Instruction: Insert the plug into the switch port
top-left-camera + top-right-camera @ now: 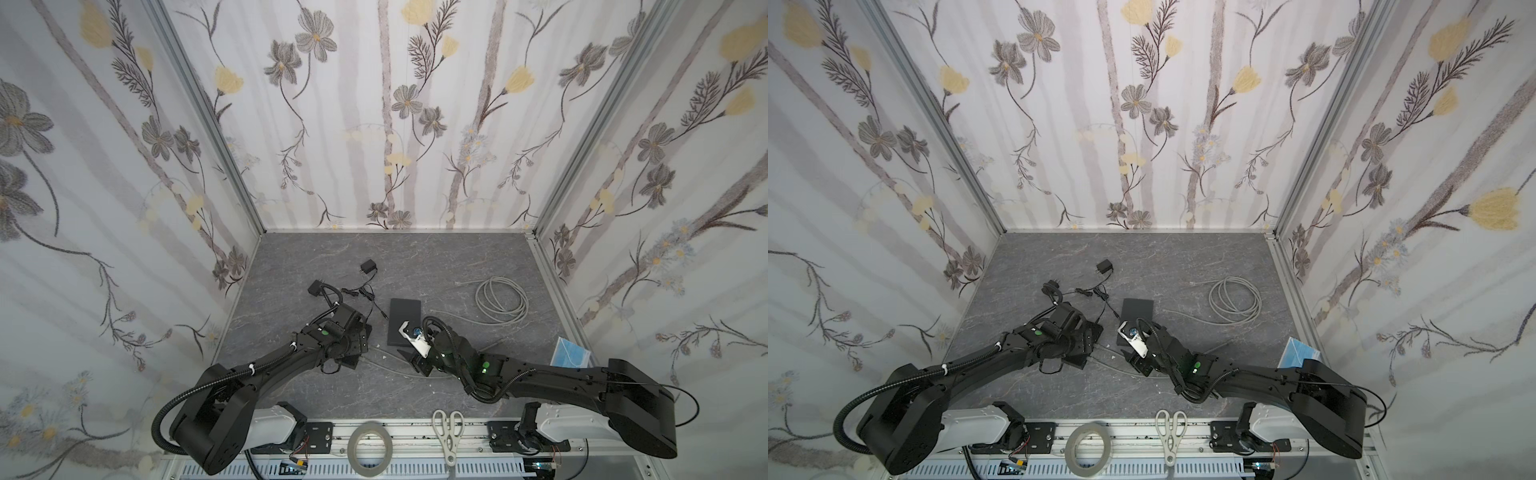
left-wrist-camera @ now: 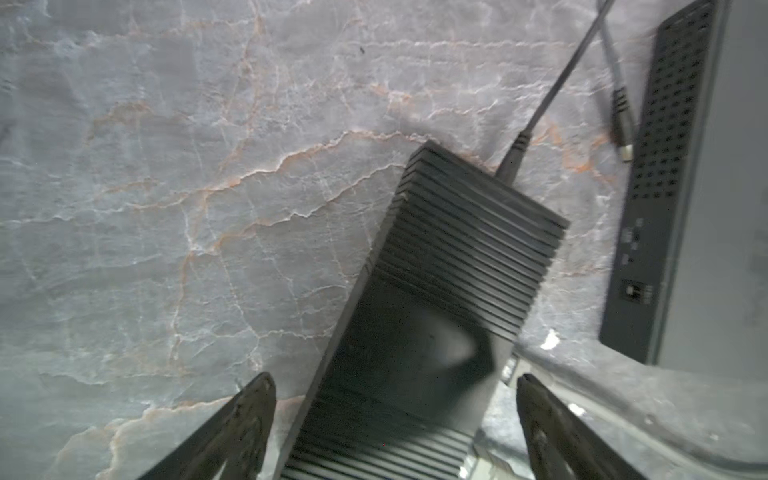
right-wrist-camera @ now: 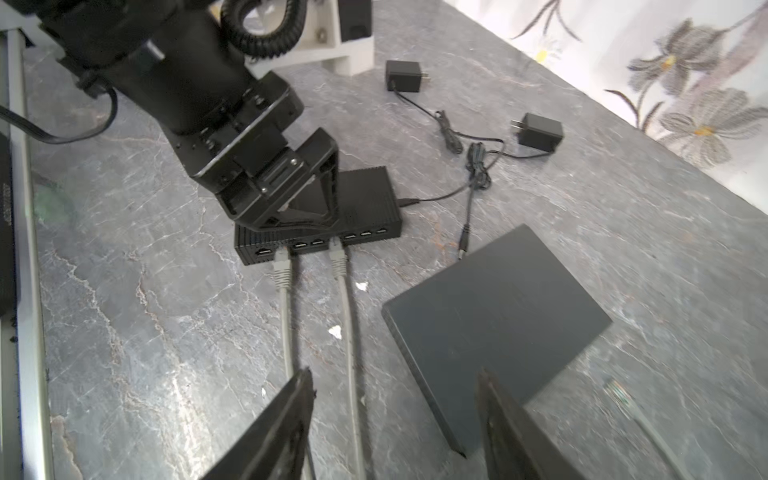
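The switch (image 3: 365,216) is a black ribbed box with a row of ports along its front. Two grey plugs, with two empty ports between them, sit in its ports, and their grey cables run back toward my right gripper (image 3: 395,386). That gripper is open; one cable (image 3: 353,365) passes loosely between its fingers, untouched. My left gripper (image 2: 395,390) is open and straddles the switch (image 2: 449,270), with a gap on each side. In both top views the left gripper (image 1: 357,345) covers the switch.
A flat dark box (image 1: 404,320) lies right of the switch. Two black power adapters (image 1: 368,266) (image 1: 318,287) with thin leads lie behind, one loose barrel tip (image 3: 464,245) near the box. A grey cable coil (image 1: 500,299) lies at right. Scissors (image 1: 448,432) and tape roll (image 1: 370,446) rest on the front rail.
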You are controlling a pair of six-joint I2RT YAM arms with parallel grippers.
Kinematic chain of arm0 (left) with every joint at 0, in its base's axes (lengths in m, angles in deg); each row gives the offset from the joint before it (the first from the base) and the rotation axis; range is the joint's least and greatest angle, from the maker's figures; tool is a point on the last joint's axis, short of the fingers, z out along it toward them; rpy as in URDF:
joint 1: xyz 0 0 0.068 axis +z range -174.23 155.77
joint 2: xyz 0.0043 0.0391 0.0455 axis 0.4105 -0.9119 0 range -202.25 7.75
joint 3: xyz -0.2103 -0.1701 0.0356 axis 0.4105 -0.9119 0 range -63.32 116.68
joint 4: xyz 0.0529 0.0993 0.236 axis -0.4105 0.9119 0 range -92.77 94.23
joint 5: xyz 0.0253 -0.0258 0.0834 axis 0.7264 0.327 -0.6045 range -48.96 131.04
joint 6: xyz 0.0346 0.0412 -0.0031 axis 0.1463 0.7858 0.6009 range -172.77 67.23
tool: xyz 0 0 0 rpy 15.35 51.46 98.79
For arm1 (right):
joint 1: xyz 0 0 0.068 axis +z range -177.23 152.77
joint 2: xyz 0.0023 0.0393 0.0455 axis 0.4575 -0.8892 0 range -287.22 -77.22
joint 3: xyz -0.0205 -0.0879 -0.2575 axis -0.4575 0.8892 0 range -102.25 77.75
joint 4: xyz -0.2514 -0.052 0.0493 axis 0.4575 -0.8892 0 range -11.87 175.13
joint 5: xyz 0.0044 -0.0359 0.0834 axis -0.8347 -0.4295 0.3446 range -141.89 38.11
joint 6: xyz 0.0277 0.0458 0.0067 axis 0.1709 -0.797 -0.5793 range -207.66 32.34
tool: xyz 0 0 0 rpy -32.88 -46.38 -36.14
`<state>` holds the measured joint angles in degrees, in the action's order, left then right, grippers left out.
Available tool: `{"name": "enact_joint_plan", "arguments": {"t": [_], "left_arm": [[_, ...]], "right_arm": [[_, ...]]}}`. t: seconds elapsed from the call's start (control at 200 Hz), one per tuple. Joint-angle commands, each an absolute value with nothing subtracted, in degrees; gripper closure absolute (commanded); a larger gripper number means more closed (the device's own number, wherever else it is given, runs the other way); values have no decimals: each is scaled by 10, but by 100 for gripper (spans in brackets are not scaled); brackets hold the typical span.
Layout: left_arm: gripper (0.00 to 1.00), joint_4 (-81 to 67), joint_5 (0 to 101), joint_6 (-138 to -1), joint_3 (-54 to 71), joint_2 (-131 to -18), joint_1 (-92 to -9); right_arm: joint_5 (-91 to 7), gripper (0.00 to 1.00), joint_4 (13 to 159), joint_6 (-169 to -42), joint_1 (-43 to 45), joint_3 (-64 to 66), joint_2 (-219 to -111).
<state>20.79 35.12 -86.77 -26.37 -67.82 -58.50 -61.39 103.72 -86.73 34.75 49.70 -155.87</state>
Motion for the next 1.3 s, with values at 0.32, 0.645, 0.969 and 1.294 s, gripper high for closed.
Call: {"name": "enact_joint_plan", "arguments": {"t": [0.32,0.645,0.969,1.294], "left_arm": [[10,271,293,-806,-111,-831,-600],[30,318,267,-812,-108,-846,-554],[30,392,190,-767,-114,-756,-545],[26,480,182,-531,4,-875,-567]], "right_arm": [[-676,44,1033,-949,349,586,-1463],[-742,44,998,-950,396,573,-1465],[-757,43,988,-948,417,588,-1431],[-747,41,1002,-939,417,636,-1325]]}}
